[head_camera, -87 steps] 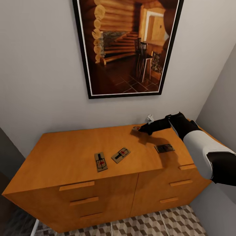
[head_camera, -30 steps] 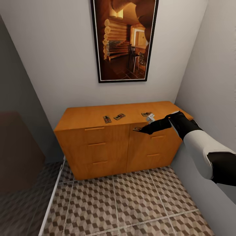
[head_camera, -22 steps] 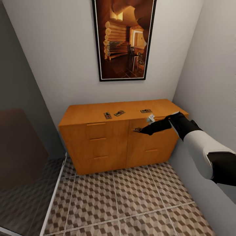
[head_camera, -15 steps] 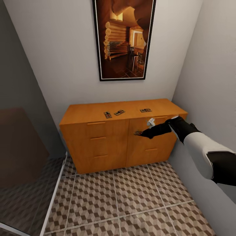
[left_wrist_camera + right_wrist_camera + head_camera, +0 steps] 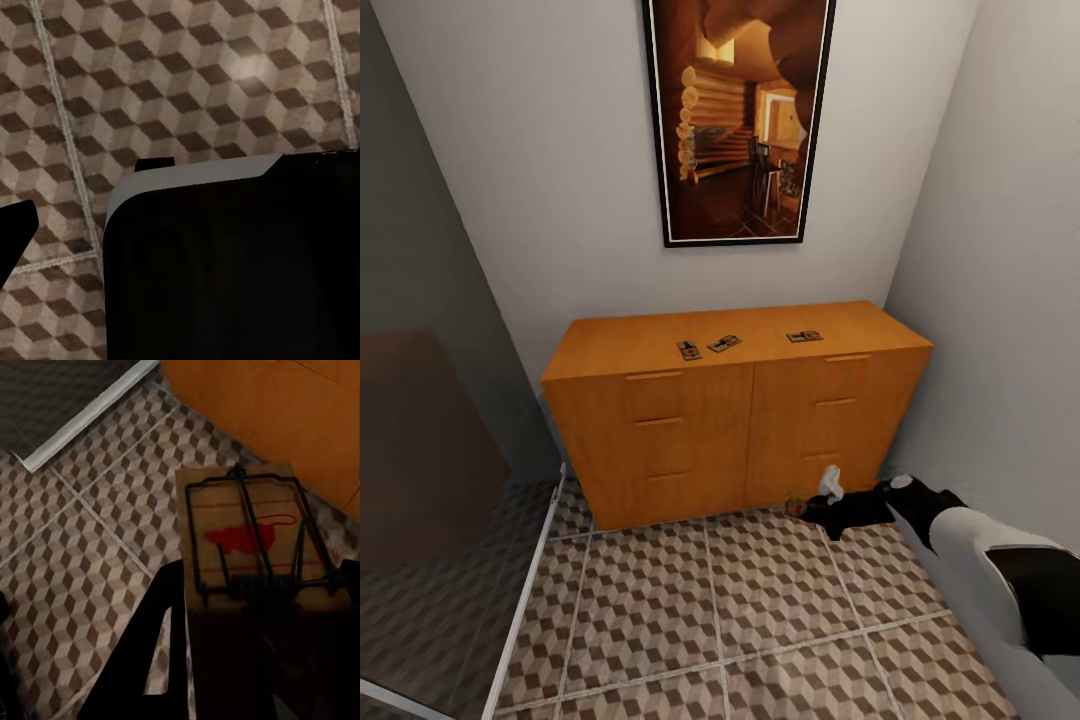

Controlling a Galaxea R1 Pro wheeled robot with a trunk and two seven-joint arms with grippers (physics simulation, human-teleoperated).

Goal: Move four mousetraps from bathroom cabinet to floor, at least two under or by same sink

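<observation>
My right gripper hangs low in front of the cabinet, just above the bathroom floor, shut on one mousetrap. In the right wrist view that mousetrap lies flat between the fingers, wire bar and red spot facing up, over the tiles and near the cabinet front. Three more mousetraps rest on the cabinet top: two side by side and one further right. The sink is out of view. The left wrist view looks down on floor tiles.
A framed picture hangs above the cabinet. A grey wall closes the right side, close to my right arm. A white sill strip and a darker area border the tiles at the left. A dark robot part covers much of the left wrist view.
The right arm has dropped from drawer height to just above the floor, carrying the mousetrap. Before that, the view pulled back from the cabinet.
</observation>
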